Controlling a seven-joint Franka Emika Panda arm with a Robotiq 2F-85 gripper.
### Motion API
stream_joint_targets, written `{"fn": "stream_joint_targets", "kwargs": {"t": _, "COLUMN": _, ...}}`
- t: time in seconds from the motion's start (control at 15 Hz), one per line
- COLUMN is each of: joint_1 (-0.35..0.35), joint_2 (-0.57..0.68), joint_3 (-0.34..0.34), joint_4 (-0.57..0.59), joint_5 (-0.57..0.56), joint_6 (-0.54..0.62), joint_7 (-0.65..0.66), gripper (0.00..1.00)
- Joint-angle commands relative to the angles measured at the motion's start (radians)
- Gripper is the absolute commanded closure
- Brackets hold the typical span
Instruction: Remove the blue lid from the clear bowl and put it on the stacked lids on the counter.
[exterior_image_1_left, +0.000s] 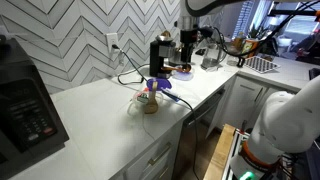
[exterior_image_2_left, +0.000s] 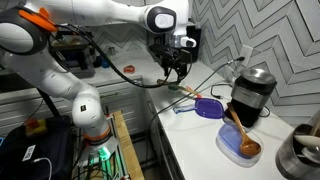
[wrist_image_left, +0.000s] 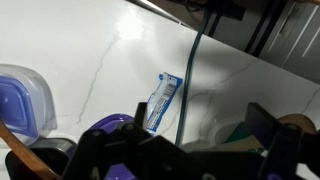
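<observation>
The blue lid (exterior_image_2_left: 236, 143) lies low on the white counter with the clear bowl (exterior_image_2_left: 251, 150) at its near end and a wooden spoon (exterior_image_2_left: 234, 124) leaning over them. The lid also shows at the left edge of the wrist view (wrist_image_left: 20, 100). The stacked lids form a blue-purple pile between bowl and gripper; it shows in an exterior view (exterior_image_1_left: 160, 83) and low in the wrist view (wrist_image_left: 108, 128). My gripper (exterior_image_2_left: 178, 70) hangs open and empty above the counter, beyond the stacked lids; it also shows in an exterior view (exterior_image_1_left: 186, 62) and the wrist view (wrist_image_left: 200, 122).
A black coffee machine (exterior_image_2_left: 250, 92) stands by the wall behind the stacked lids. A blue-white packet (wrist_image_left: 160, 100) and a dark cable (wrist_image_left: 190, 70) lie on the counter under the gripper. A metal pot (exterior_image_2_left: 300, 150) sits near the bowl. A microwave (exterior_image_1_left: 25, 100) stands at one end.
</observation>
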Motion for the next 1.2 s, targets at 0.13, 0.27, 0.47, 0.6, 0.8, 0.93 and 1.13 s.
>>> {"fn": "stream_joint_targets", "kwargs": {"t": 0.13, "joint_1": -0.008, "joint_2": 0.007, "joint_3": 0.008, "joint_4": -0.007, "joint_5": -0.008, "joint_6": 0.024, "joint_7": 0.035, "gripper": 0.00}}
{"fn": "stream_joint_targets", "kwargs": {"t": 0.27, "joint_1": -0.029, "joint_2": 0.033, "joint_3": 0.013, "joint_4": -0.024, "joint_5": -0.013, "joint_6": 0.104, "joint_7": 0.133, "gripper": 0.00}}
{"fn": "stream_joint_targets", "kwargs": {"t": 0.47, "joint_1": -0.071, "joint_2": 0.093, "joint_3": 0.011, "joint_4": -0.054, "joint_5": -0.151, "joint_6": 0.312, "joint_7": 0.168, "gripper": 0.00}}
{"fn": "stream_joint_targets", "kwargs": {"t": 0.6, "joint_1": -0.112, "joint_2": 0.147, "joint_3": 0.006, "joint_4": -0.040, "joint_5": -0.273, "joint_6": 0.402, "joint_7": 0.188, "gripper": 0.00}}
{"fn": "stream_joint_targets", "kwargs": {"t": 0.8, "joint_1": -0.176, "joint_2": 0.230, "joint_3": 0.006, "joint_4": -0.011, "joint_5": -0.463, "joint_6": 0.466, "joint_7": 0.275, "gripper": 0.00}}
{"fn": "stream_joint_targets", "kwargs": {"t": 0.93, "joint_1": -0.197, "joint_2": 0.266, "joint_3": 0.009, "joint_4": -0.015, "joint_5": -0.584, "joint_6": 0.453, "joint_7": 0.318, "gripper": 0.00}}
{"fn": "stream_joint_targets", "kwargs": {"t": 1.13, "joint_1": -0.206, "joint_2": 0.315, "joint_3": -0.006, "joint_4": -0.029, "joint_5": -0.759, "joint_6": 0.441, "joint_7": 0.401, "gripper": 0.00}}
